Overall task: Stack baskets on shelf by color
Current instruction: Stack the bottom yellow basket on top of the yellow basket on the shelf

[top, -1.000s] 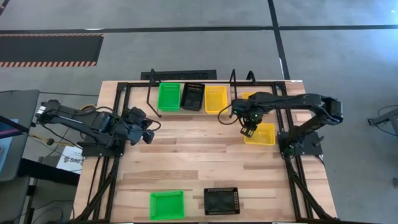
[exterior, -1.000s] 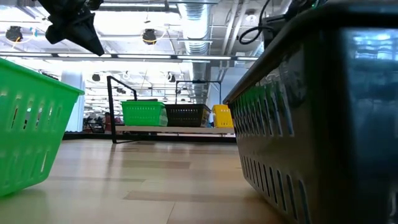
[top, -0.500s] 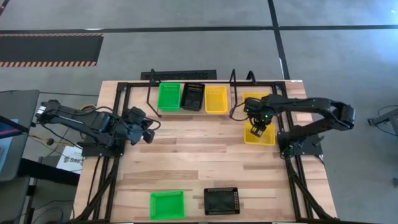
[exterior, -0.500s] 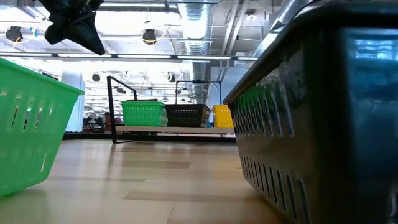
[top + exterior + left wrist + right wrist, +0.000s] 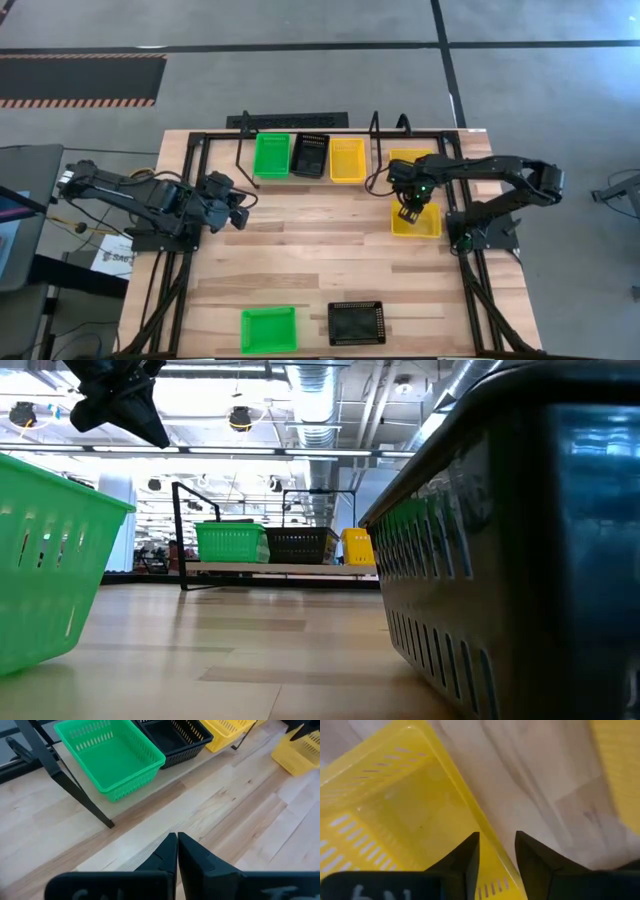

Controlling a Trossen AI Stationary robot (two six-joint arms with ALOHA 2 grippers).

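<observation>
right gripper [image 5: 408, 212] straddled the yellow basket's [image 5: 417, 220] wall, right of centre frame, fingers apart, not yet pinching | left gripper [image 5: 238, 208] pressed together, mid-left | best: seat deeper, clamp squarely, then lift

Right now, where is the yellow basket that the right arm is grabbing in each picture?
High view: yellow basket right of centre, under the right end effector.
Low view: not in it.
Left wrist view: upper right corner.
Right wrist view: fills the left side, its wall between the open fingers.
Shared landmark: the shelf with its three baskets.
</observation>
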